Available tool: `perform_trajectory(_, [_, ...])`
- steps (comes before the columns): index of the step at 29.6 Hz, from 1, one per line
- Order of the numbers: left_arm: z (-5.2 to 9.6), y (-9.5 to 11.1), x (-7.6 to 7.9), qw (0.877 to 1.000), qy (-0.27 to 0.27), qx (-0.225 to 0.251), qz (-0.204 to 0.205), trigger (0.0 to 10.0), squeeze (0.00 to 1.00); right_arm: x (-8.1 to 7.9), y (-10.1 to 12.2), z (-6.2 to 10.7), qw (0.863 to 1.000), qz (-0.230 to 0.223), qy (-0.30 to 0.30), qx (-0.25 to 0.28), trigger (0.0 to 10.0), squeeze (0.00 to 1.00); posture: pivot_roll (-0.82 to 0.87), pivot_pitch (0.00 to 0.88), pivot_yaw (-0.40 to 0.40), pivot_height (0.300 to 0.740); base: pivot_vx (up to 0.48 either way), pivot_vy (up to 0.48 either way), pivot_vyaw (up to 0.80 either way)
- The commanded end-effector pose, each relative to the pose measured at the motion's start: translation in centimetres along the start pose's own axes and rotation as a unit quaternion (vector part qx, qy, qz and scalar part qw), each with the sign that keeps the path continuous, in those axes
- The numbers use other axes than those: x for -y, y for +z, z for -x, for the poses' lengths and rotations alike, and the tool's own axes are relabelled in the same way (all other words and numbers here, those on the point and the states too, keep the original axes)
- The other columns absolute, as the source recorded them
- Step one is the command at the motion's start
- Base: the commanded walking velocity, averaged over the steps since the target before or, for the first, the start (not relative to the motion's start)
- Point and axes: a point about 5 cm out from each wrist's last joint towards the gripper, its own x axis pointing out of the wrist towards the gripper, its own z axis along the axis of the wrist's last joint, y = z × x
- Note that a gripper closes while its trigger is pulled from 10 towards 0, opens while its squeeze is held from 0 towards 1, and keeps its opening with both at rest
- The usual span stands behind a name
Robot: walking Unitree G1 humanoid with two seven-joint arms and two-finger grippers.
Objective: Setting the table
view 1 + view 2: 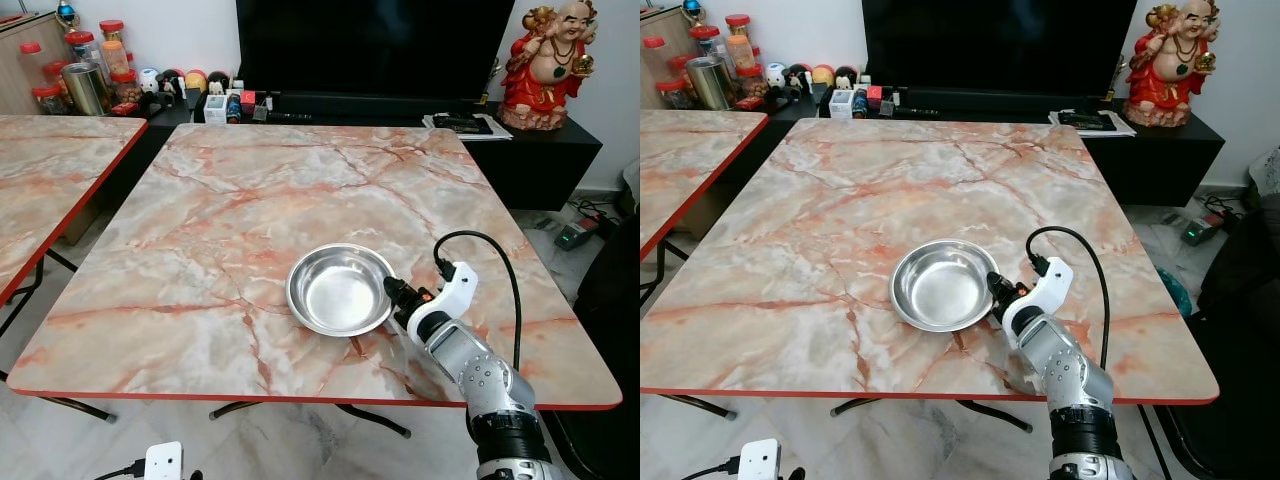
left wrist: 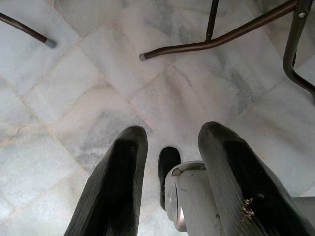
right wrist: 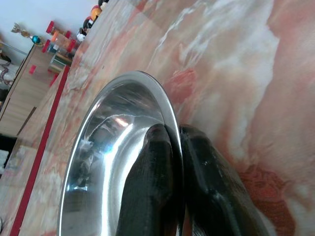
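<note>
Right wrist view showed the right gripper (image 3: 174,147) pinched closed on the near-right rim of the steel bowl (image 1: 338,289), one finger inside and one outside, the bowl resting on the marble table (image 1: 220,200) near its front edge, wide bare tabletop being left beyond and leftward.

One steel bowl (image 1: 340,289), two tables (image 1: 250,200)

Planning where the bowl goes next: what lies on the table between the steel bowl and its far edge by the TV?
Nothing. In the left eye view, bare marble tabletop runs from the steel bowl, pinched at its rim by the right gripper, to the far edge.
</note>
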Motion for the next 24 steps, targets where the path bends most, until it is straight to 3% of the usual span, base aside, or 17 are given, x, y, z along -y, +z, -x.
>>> perform_trajectory(1, [0.03, -0.28, 0.04, 1.0, 0.0, -0.01, 0.003, 10.0, 0.0, 0.23, -0.26, 0.03, 1.0, -0.001, -0.006, -0.008, 10.0, 0.0, 0.01, 0.0, -0.031, 0.74, 0.0, 0.0, 0.0])
perform_trajectory(16, [0.01, -0.22, 0.04, 1.0, 0.0, -0.009, 0.002, 10.0, 0.0, 0.22, -0.3, -0.02, 1.0, 0.011, -0.006, -0.01, 10.0, 0.0, 0.02, 0.0, -0.03, 0.74, 0.0, 0.0, 0.0])
perform_trajectory(17, [0.0, -0.18, 0.04, 1.0, -0.001, -0.009, 0.001, 10.0, 0.0, 0.12, -0.3, -0.05, 1.0, 0.011, -0.003, -0.009, 10.0, 1.0, 0.01, 0.0, -0.028, 0.74, 0.0, 0.0, 0.0])
perform_trajectory(24, [-0.07, -0.04, 0.09, 1.0, -0.004, -0.008, -0.004, 10.0, 0.0, -0.2, -0.18, -0.07, 1.0, 0.029, 0.009, -0.008, 10.0, 1.0, 0.01, 0.0, -0.026, 0.74, 0.0, 0.0, 0.0])
